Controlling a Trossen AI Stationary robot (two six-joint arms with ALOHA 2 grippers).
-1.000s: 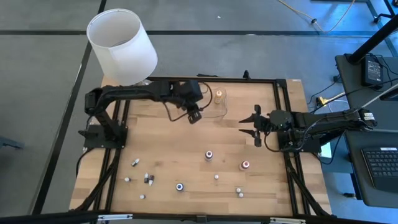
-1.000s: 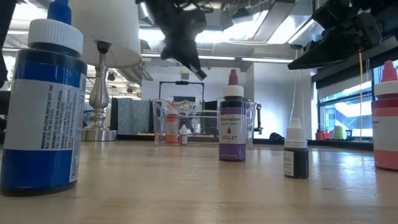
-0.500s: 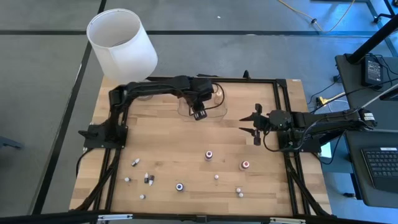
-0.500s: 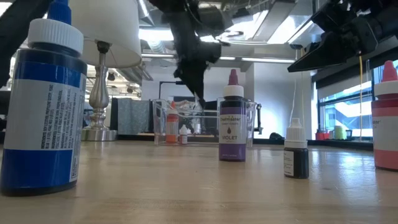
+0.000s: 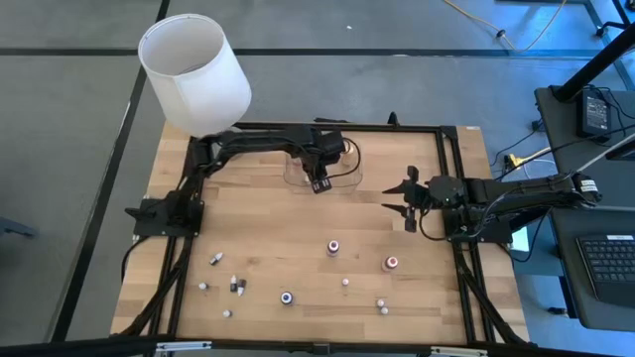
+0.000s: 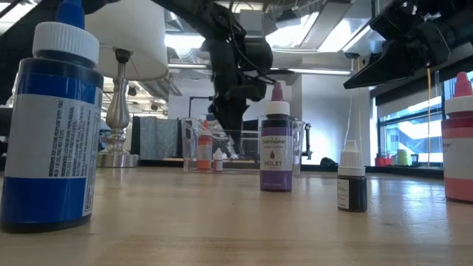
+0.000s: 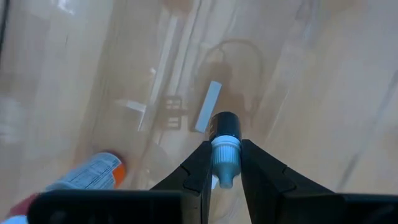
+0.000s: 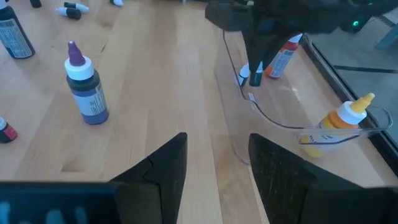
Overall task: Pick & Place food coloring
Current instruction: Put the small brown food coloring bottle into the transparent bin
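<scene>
You are in a lab or big workroom. The wooden worktop (image 5: 298,248) sits in a black metal frame on a grey floor. A laptop (image 5: 607,263) and cables lie beside it. Behind it you see long ceiling lights (image 6: 310,29) and big windows (image 6: 410,125).

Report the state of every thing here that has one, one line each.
left gripper: fingers shut on small bottle, over the clear tray
small bottle: held, capped
right gripper: fingers open, empty, above the table's right side
clear tray: holds an orange bottle
violet bottle: upright, capped
blue bottle: upright, capped
</scene>
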